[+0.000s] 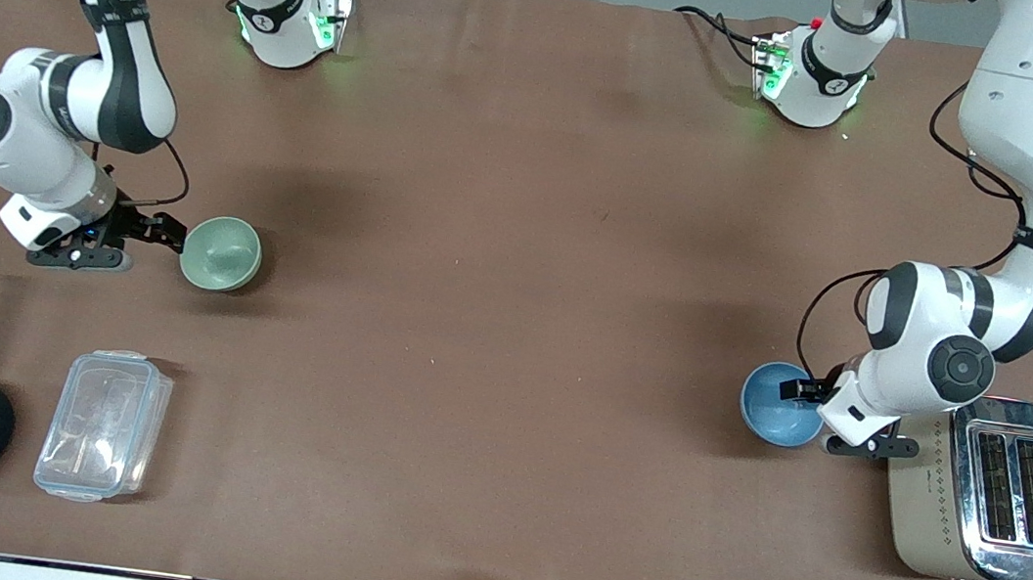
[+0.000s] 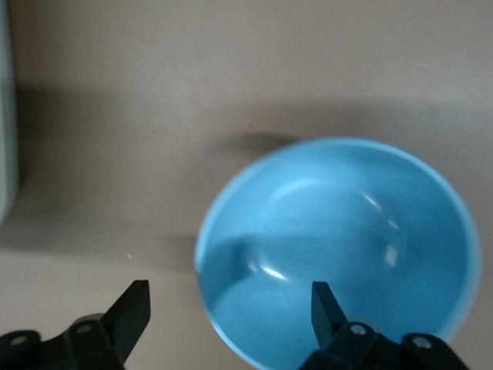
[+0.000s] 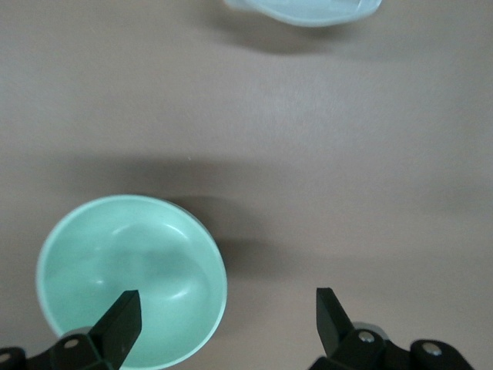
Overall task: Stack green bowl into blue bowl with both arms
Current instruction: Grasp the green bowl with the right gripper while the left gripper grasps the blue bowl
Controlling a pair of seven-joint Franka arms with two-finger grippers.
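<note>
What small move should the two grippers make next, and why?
Probably lower each open gripper a little and close on its bowl's rim. The left gripper has one finger over the blue bowl and one outside its rim, the right gripper likewise straddles the rim of the green bowl. Both bowls sit on the table, far apart and ungrasped.

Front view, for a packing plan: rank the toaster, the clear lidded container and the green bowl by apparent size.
1. toaster
2. clear lidded container
3. green bowl
The bowl lies farther from the camera, but the gaps look too wide to change the order.
</note>
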